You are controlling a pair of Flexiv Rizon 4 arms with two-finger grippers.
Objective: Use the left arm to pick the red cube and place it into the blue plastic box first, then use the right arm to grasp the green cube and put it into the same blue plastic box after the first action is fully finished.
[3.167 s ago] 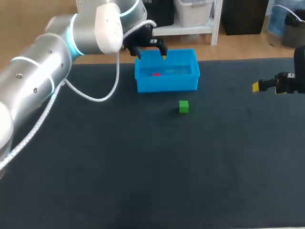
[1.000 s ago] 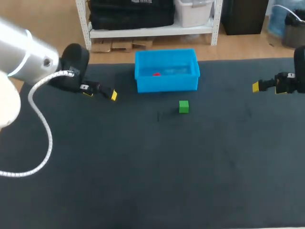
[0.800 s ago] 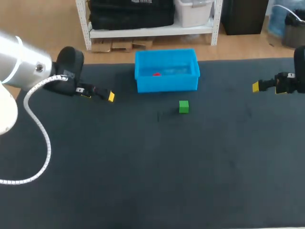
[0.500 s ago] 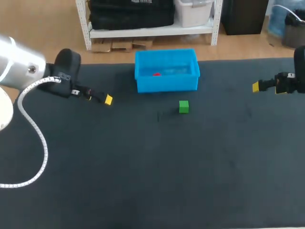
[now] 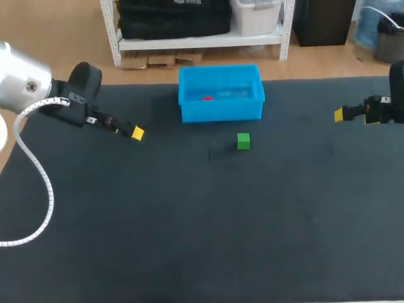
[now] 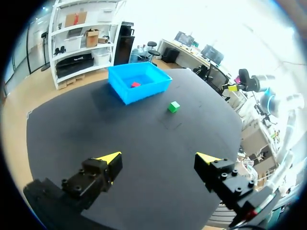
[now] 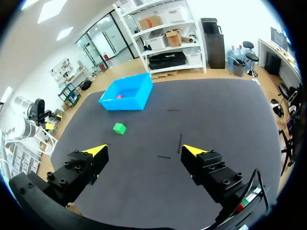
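Step 1 looks done: red cube (image 5: 206,98) lies in the blue plastic box (image 5: 221,113), left gripper (image 6: 158,160) empty w/ fingers apart, off to the box's left; next, I'd say, right gripper (image 7: 144,150), fingers also apart & far off, must reach the green cube (image 5: 243,141) near the box's front & clamp it.

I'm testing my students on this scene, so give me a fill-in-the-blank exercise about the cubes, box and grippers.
The red cube lies ____ the blue plastic box. The green cube is held by ____ gripper. The left gripper and right gripper both have ____ fingers.
Missing: inside; neither; open.
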